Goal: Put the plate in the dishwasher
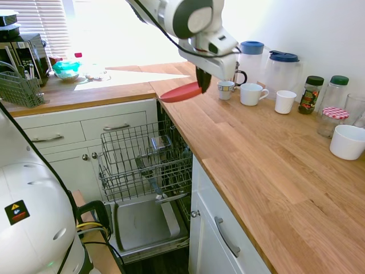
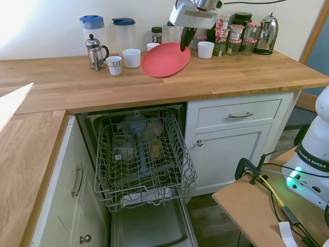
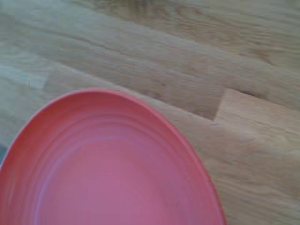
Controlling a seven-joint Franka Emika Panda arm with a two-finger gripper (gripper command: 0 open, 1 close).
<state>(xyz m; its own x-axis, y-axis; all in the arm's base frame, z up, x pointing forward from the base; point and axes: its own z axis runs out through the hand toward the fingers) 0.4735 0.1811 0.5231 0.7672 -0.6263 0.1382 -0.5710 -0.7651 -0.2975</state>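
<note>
The tool (image 2: 184, 45) pinches the rim of the red plate (image 2: 165, 60), holding it tilted in the air above the wooden table (image 2: 241, 72), near the front edge. Behind it stand white mugs (image 2: 131, 57), a coffee press (image 2: 95, 51) and two jugs (image 2: 124, 33). Below, the dishwasher (image 2: 141, 154) is open, its wire rack pulled out over the lowered door

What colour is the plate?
Plain coral red plate, clearest in the second exterior view.
</note>
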